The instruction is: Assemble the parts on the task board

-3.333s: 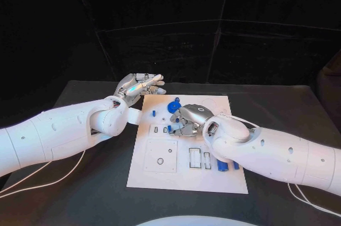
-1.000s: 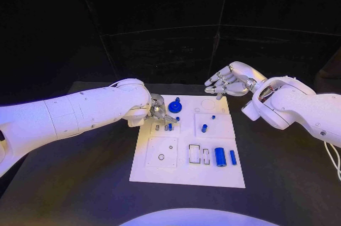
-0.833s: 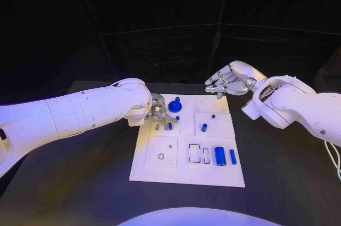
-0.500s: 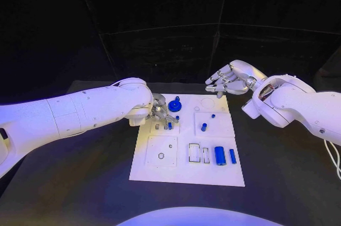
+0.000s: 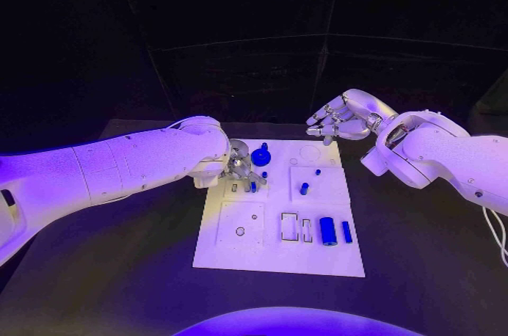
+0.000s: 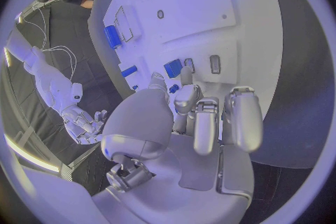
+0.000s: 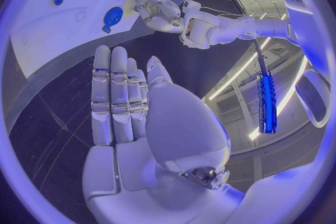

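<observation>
The white task board (image 5: 280, 252) lies in the middle of the table. My left hand (image 5: 238, 170) hangs low over the board's small slots, its fingertips (image 6: 185, 74) next to a small blue part (image 5: 252, 187) standing there; nothing is pinched between them. Beside that hand sits a blue gear (image 5: 260, 158). A short blue peg (image 5: 304, 188) stands in the right square plate. A blue cylinder (image 5: 327, 231) and a thin blue bar (image 5: 346, 232) lie at the near right. My right hand (image 5: 337, 119) floats open above the board's far right corner, holding nothing, its fingers (image 7: 115, 89) straight.
Two open rectangular slots (image 5: 289, 227) lie beside the cylinder. A square plate with a hole (image 5: 240, 224) takes up the board's near left. Dark table (image 5: 106, 277) runs all around the board. A black curtain closes off the back.
Since the earliest frame my right hand has risen off the board to its far right corner, and my left hand has come down onto the small slots. Over the last second both barely move.
</observation>
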